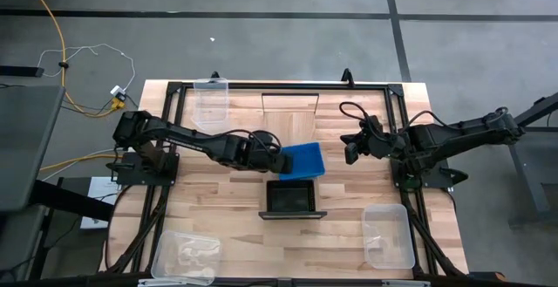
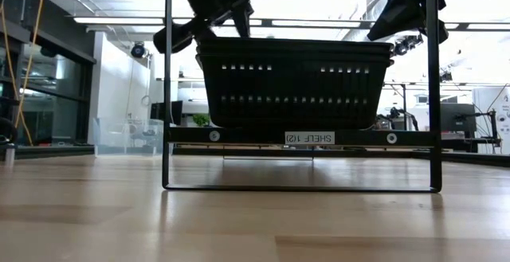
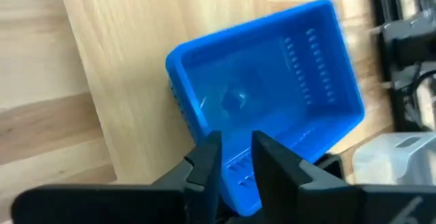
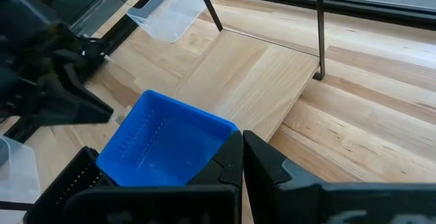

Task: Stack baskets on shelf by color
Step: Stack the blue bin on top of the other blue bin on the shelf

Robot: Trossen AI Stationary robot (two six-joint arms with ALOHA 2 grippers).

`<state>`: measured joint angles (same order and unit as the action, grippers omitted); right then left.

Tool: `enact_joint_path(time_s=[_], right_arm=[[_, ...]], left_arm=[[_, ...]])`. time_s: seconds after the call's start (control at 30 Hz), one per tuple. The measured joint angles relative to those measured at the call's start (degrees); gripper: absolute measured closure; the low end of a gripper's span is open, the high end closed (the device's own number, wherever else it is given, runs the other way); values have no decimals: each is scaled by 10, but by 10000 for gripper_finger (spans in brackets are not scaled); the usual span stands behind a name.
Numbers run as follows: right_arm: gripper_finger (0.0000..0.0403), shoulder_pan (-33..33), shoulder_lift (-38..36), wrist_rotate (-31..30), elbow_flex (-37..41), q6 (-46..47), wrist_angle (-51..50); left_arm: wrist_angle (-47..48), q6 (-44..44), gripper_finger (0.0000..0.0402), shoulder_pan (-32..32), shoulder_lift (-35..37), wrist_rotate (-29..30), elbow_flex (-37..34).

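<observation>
The left tool (image 1: 277,158) was slightly open at the blue basket's thin rim, above the shelf (image 1: 289,112). The right tool (image 1: 352,150) hovered closed. Basket judged light, stiff, slippery.

Bright blue basket (image 1: 302,158), black perforated basket (image 1: 291,196) (slotted sides), clear baskets (image 1: 388,234), light-wood shelf (image 1: 289,112).

The left claw (image 3: 235,159) hides the blue basket's (image 3: 272,101) near wall — the black basket (image 4: 65,183) is cut off.
</observation>
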<state>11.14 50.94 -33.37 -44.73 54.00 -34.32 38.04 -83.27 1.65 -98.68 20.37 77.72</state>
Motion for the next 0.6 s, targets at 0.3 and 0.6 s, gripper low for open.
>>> enact_joint_path(time_s=[0.3, 0.6], right_arm=[[403, 0, 0, 5, 0, 0, -1], [403, 0, 40, 155, 27, 29, 3]], left_arm=[[7, 47, 299, -12, 16, 0, -1], [-22, 344, 310, -46, 121, 22, 0]])
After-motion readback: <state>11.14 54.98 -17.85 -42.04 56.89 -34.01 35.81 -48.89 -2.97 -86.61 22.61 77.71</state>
